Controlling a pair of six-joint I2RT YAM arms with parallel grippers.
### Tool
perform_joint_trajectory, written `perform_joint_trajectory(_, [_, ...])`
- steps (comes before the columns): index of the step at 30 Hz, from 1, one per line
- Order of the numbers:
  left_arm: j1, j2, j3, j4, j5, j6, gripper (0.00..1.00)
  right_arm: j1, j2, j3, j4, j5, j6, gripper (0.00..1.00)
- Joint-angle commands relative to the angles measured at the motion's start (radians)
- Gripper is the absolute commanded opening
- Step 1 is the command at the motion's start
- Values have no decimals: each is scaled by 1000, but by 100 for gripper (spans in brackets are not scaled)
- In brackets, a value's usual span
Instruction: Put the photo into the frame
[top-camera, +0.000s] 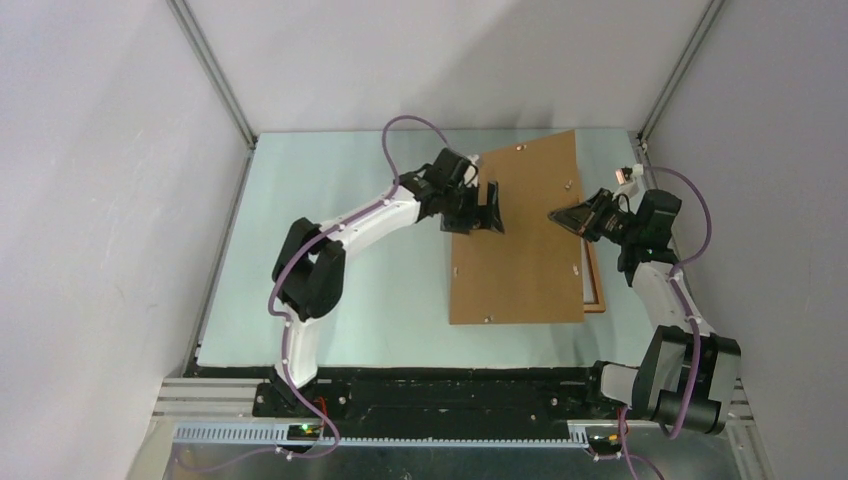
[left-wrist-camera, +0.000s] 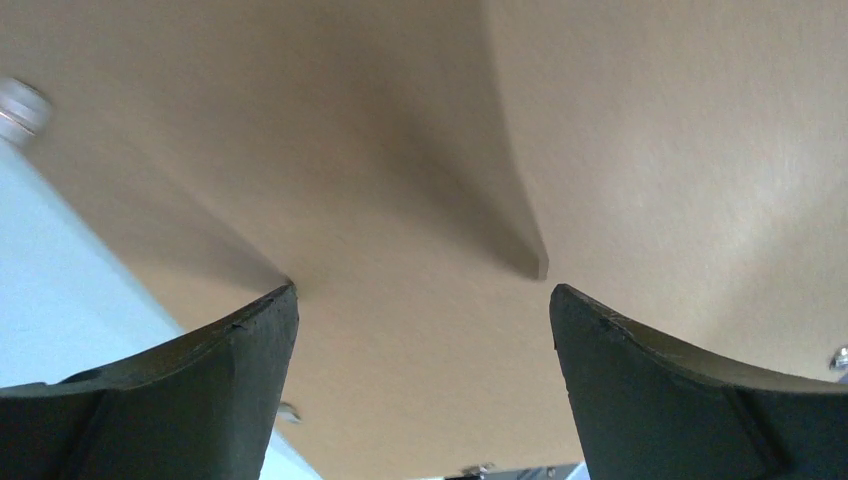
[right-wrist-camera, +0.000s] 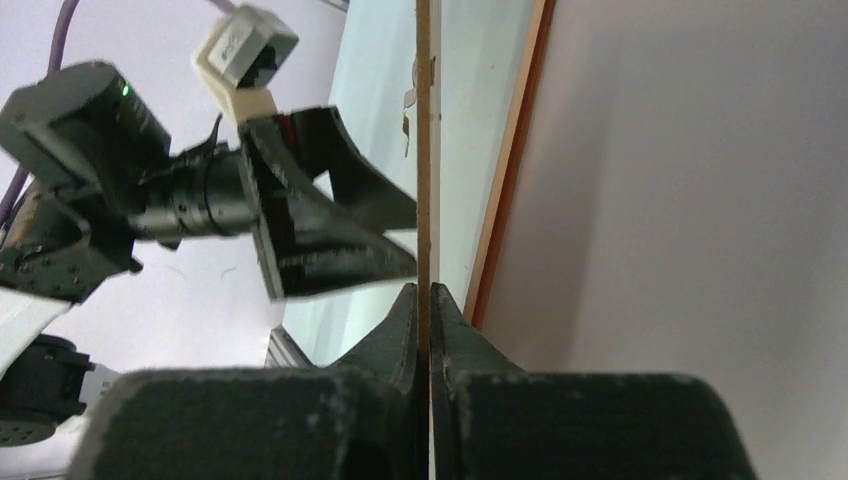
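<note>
Pinches right edge of backing board (top-camera: 520, 250) in right gripper (right-wrist-camera: 425, 292), frame (top-camera: 598, 292) peeking beneath; holds left gripper (left-wrist-camera: 422, 292) wide apart over its face.

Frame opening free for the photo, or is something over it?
Blocked. The brown backing board covers the frame; only the frame's right rail shows past it. The right gripper is shut on the board's right edge and the left gripper hangs open above its left side. The photo is not visible in any view.

Matt backing board (top-camera: 515, 275) — smooth wooden frame (right-wrist-camera: 512, 150)
</note>
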Motion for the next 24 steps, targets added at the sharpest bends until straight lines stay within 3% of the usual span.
perform_joint_trajectory(1, [-32,-86,-16,25,36,-53,100,-17,-3,8,117,-11,40,0])
perform_joint_trajectory(17, [46,-275,-50,10,-16,152,100,-198,110,46,230,-218,187,0])
perform_joint_trajectory(24, [133,-345,-89,6,-23,240,100,-216,230,154,156,-293,146,0])
